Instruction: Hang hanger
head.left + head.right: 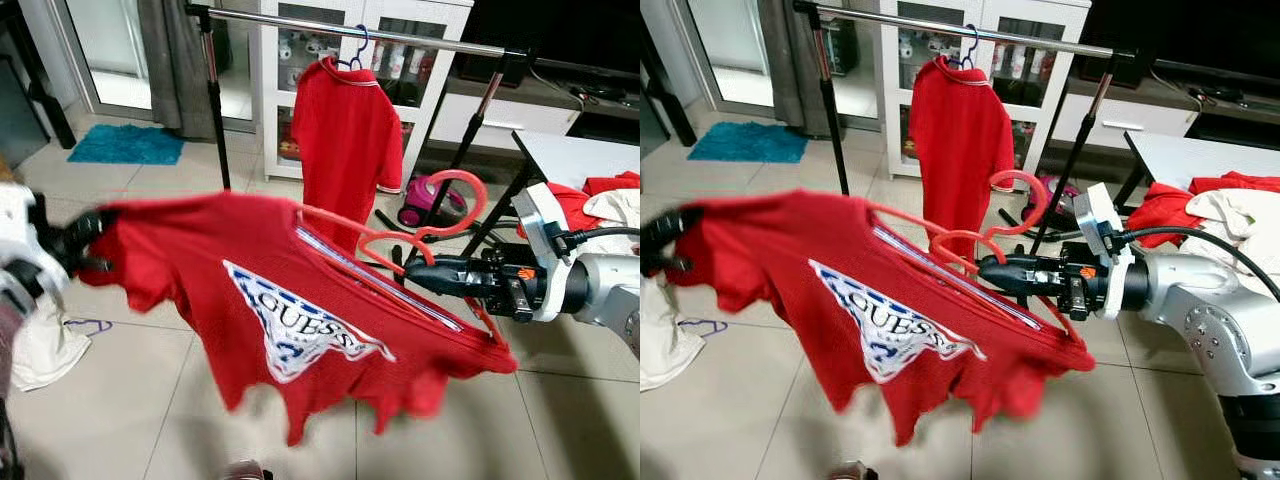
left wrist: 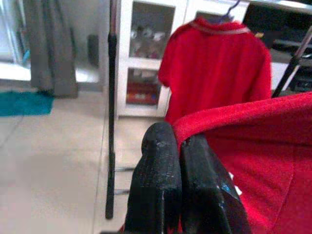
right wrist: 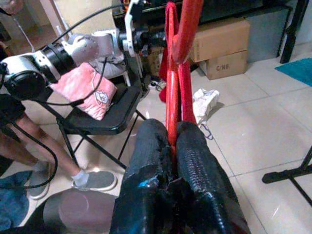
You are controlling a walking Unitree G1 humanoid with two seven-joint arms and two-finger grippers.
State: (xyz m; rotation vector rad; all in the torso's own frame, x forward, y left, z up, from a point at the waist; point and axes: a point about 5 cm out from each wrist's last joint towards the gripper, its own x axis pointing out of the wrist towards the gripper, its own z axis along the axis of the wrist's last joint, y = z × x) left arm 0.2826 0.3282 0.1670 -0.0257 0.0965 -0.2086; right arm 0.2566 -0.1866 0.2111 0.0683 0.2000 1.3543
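The right gripper is clamped tight on the red plastic hanger, whose hook curls up just above its fingertips. A red GUESS T-shirt drapes from that hanger, stretched across to the left gripper, which pinches the shirt's far edge closed. Beyond stands the clothes rack with a red polo shirt hanging.
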